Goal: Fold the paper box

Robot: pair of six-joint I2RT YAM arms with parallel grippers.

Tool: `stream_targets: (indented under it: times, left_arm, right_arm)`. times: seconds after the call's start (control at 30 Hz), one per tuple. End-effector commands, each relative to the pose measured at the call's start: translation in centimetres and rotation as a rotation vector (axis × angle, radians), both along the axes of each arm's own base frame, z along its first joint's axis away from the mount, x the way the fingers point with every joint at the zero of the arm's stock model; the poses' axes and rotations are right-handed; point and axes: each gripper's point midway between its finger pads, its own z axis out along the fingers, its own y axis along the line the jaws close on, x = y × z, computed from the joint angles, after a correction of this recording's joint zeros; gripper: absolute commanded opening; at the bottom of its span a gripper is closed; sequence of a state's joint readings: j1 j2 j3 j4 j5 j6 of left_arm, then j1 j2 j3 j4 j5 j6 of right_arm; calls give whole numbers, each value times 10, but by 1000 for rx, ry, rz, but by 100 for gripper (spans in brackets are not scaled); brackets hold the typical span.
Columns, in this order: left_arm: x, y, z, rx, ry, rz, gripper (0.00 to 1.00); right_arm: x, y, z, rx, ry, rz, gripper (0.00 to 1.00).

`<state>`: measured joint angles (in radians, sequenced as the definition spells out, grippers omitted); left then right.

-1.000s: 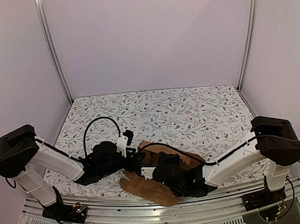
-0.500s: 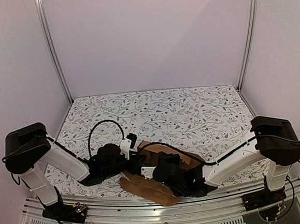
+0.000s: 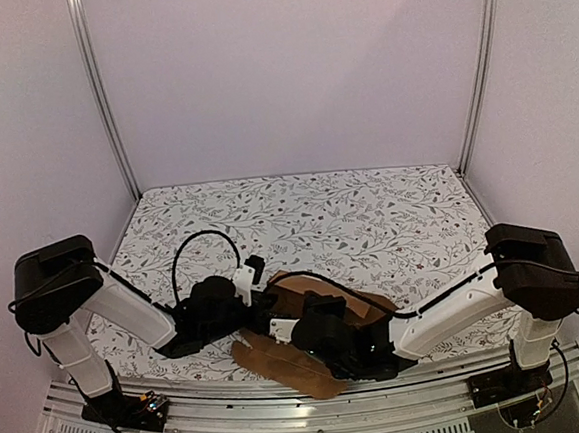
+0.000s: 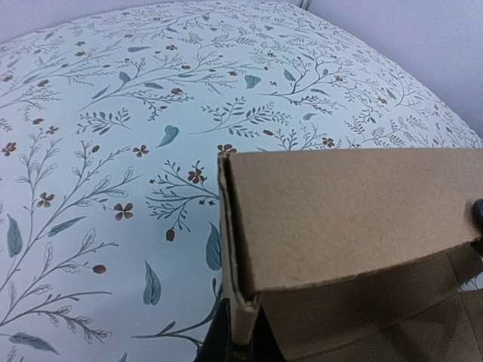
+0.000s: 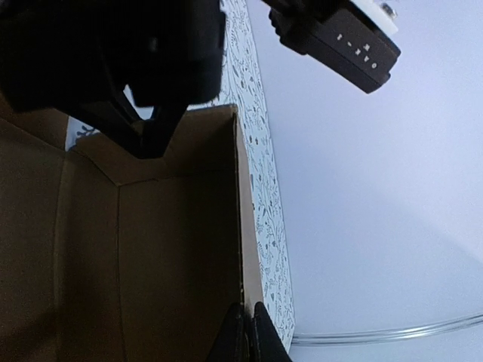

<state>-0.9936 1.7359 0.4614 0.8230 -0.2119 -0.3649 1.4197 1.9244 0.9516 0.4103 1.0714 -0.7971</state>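
- Lilac walls (image 3: 289, 76) and two metal posts (image 3: 100, 101) close in a table (image 3: 369, 210) printed with leafy sprigs. From above, the paper box (image 3: 362, 306) sits brown and half raised at the near edge. The left gripper (image 3: 261, 297) and right gripper (image 3: 278, 328) meet at its left end, and one flat flap (image 3: 287, 369) is spread out nearer than both. The fingertips are hidden in this view, so the grip cannot be told from here.
- The left wrist view shows what the overhead view hides. The left fingers (image 4: 215, 343) are pinched tight on the box's corner edge. An upright wall runs off to their right, with bare table beyond and to their left.
- The right wrist view shows the right fingers (image 5: 264, 343) nipped on a thin wall edge. The box's shadowed inside lies to their left and a strip of table to their right. The left gripper looms dark beyond them.
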Motion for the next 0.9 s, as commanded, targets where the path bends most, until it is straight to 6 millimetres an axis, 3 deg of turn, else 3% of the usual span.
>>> stream_targets:
  times: [0.0, 0.27, 0.4, 0.73, 0.87]
  left_arm:
    - [-3, -23, 21, -80, -22, -66, 0]
    - [-4, -20, 25, -71, -28, -66, 0]
    - [-5, -17, 26, -53, -34, -66, 0]
    - [-3, -16, 29, 28, -63, -81, 0]
    - [-13, -31, 30, 35, -70, -194, 0]
  right_arm:
    - [-8, 18, 1, 65, 50, 50, 9]
    - [-16, 21, 27, 129, 99, 74, 43]
    - [-24, 15, 52, 192, 130, 81, 59]
    - [-49, -16, 119, 440, 348, 130, 78]
    - [-46, -31, 138, 533, 406, 111, 80]
